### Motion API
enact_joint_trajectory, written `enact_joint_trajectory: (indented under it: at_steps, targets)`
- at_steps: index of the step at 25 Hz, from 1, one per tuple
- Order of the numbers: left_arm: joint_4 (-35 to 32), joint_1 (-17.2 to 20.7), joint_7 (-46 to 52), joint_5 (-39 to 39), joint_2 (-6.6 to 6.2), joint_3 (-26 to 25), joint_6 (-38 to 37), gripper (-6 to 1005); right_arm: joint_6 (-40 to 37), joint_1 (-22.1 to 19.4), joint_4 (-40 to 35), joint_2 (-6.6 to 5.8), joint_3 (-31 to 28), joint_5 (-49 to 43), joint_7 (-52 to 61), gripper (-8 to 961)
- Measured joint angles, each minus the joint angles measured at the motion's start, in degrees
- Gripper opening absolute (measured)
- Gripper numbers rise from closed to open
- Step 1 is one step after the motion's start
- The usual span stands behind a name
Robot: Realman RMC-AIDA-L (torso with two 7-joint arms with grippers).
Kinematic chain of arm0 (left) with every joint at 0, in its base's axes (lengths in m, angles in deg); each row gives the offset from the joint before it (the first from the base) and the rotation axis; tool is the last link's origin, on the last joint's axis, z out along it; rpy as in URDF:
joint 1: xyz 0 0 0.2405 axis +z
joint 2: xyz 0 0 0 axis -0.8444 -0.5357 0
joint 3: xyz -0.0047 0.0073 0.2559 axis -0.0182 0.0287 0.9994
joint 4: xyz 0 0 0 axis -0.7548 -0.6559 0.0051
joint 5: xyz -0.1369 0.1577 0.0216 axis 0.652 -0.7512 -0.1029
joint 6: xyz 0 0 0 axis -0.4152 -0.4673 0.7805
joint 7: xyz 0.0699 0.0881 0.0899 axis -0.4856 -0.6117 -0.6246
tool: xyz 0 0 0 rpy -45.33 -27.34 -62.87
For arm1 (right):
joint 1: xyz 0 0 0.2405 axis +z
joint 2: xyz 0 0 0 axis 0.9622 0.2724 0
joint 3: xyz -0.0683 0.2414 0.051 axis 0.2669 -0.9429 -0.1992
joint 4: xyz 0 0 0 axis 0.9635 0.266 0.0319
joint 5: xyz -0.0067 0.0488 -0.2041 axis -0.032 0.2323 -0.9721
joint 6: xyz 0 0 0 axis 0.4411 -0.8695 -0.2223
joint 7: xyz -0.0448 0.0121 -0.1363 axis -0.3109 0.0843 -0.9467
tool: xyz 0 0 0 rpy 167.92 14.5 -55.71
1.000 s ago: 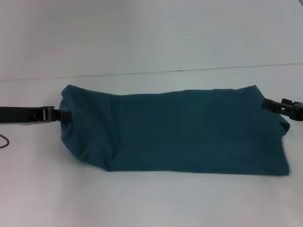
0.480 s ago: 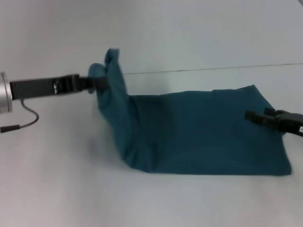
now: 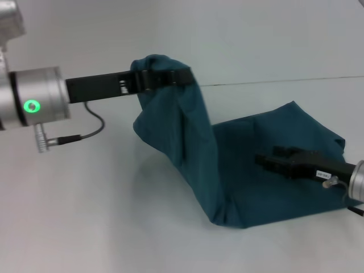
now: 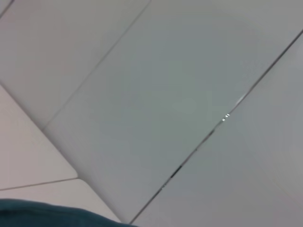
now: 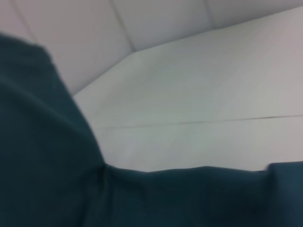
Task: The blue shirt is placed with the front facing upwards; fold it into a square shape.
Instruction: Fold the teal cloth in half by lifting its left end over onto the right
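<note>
The blue shirt (image 3: pixel 256 170) lies plain teal side up on the white table (image 3: pixel 85 227). Its left end is lifted high and hangs in a draped fold (image 3: pixel 187 125). My left gripper (image 3: pixel 170 77) is shut on that raised end, up over the shirt's left half. Low over the flat right part reaches my right gripper (image 3: pixel 267 160), its tip pointing left across the cloth. A sliver of the shirt (image 4: pixel 47 215) shows in the left wrist view. In the right wrist view the shirt (image 5: pixel 47 165) fills the near field. No lettering or collar shows.
A thin seam (image 3: pixel 284 82) runs across the table behind the shirt. A dark cable (image 3: pixel 91 128) loops under my left arm's wrist. Bare table surface surrounds the shirt in front and to the left.
My left gripper has lifted the shirt's left end higher and carried it to the right. My right gripper has slid left over the cloth, and the shirt's right edge has stayed at about the same place.
</note>
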Motion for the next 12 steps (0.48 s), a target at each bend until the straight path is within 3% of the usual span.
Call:
enact_joint_trajectory:
  at_steps: [5,10,12]
  targets:
    - [1.4,-2.0,-0.7,0.4,1.02,1.9,2.1,34,-0.3,0.9,1.3,-0.01,0.5,0.1,-1.3,759]
    - [6.0,-4.3,-3.2,3.7,1.33,5.1,5.2,35,-0.8,0.4,0.8,-0.03,0.0,0.8,-1.3,527]
    - [7.8,-5.4,-4.2,5.0,1.38,6.8,6.5,36,-1.1,0.1,0.6,-0.12,0.2,1.4,-1.4,481]
